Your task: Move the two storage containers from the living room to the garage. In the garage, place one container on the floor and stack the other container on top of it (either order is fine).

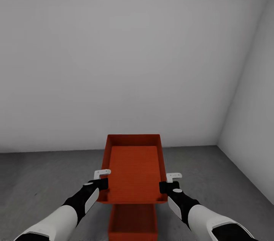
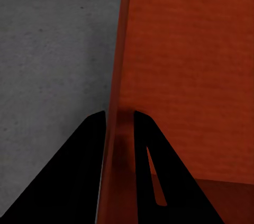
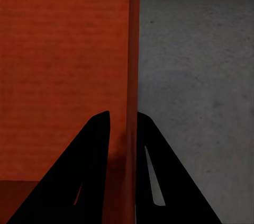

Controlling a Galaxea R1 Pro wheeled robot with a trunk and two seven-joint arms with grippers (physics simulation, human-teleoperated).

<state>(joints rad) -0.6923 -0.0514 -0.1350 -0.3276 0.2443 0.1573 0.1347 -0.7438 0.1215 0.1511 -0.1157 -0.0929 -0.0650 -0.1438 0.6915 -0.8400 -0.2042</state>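
Observation:
In the garage, one red-orange storage container [image 1: 133, 168] is held level between my two grippers, open side up and empty. My left gripper [image 1: 100, 185] is shut on its left long wall, and the left wrist view shows that wall [image 2: 120, 75] pinched between the fingers [image 2: 119, 115]. My right gripper [image 1: 167, 187] is shut on the right long wall [image 3: 132, 65], seen between its fingers [image 3: 124, 114]. The second storage container [image 1: 132, 220] sits on the dark concrete floor [image 1: 45, 180] directly below, its far end hidden under the held one. I cannot tell whether the two touch.
A plain white-grey wall [image 1: 114, 62] stands straight ahead and meets a second wall [image 1: 255, 119] in a corner at the right. Bare floor lies on both sides of the containers [image 2: 47, 60] [image 3: 196, 65].

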